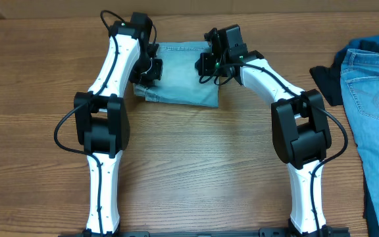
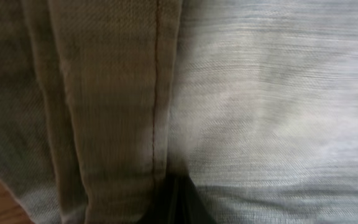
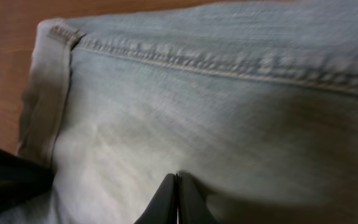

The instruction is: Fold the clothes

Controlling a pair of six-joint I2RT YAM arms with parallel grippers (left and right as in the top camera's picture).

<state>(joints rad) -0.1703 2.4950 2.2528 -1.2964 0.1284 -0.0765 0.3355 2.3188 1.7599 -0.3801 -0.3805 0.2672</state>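
The shorts (image 1: 183, 89) lie folded into a small flat block on the table (image 1: 196, 151), near its far edge, between my two arms. They are pale blue denim. My left gripper (image 1: 151, 70) is down on the left side of the shorts. My right gripper (image 1: 207, 64) is down on the right side. Both touch the cloth.

In my right wrist view, my two fingers (image 3: 166, 202) are pressed tight together with no gap. Their tips rest on the denim. A stitched seam (image 3: 229, 66) runs across the cloth above them, and a hem (image 3: 45, 93) is at the left. So my right gripper is closed, with nothing between its fingers that I can see.

In my left wrist view, blurry denim fills almost everything. The dark tips at the bottom look closed too. I cannot tell if any cloth is pinched there.

Far off on my right side lies a pile with light-blue jeans (image 1: 374, 105) and a black piece (image 1: 324, 80) just beside them.
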